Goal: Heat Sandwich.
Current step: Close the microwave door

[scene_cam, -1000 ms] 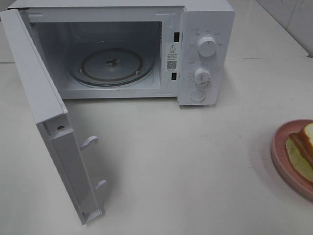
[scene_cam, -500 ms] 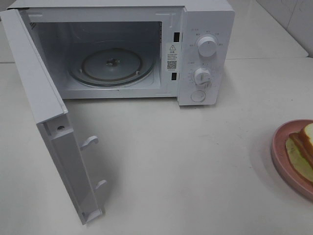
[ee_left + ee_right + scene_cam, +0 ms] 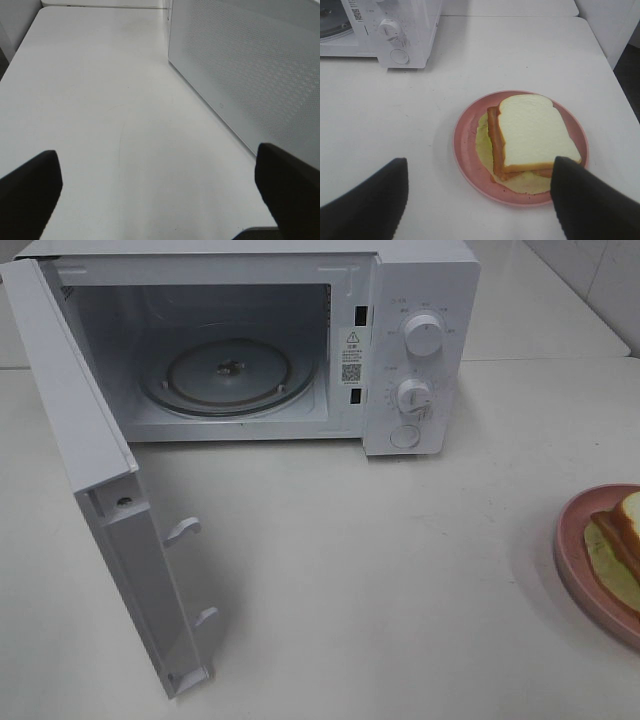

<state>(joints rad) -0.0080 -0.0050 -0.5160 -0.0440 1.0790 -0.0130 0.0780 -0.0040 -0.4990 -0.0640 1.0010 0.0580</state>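
One white countertop microwave oven (image 3: 300, 340) stands at the far edge of the pale table (image 3: 400, 570), its hinged white door (image 3: 110, 510) swung fully outward so the cavity and its single round glass turntable (image 3: 228, 375) are open to receive food; two white rotary knobs (image 3: 423, 335) sit on its control panel. One sandwich (image 3: 532, 135) of thick white bread, reddish-brown meat strips and pale yellow-green filling lies on one round pink plate (image 3: 467, 150) near the table's right edge, well apart from the oven. The right gripper (image 3: 480, 200), fingers spread wide and empty, hangs above the plate's near rim, probably lining up a grasp. The left gripper (image 3: 160, 190), also spread and empty, hangs beside the door's perforated outer face.
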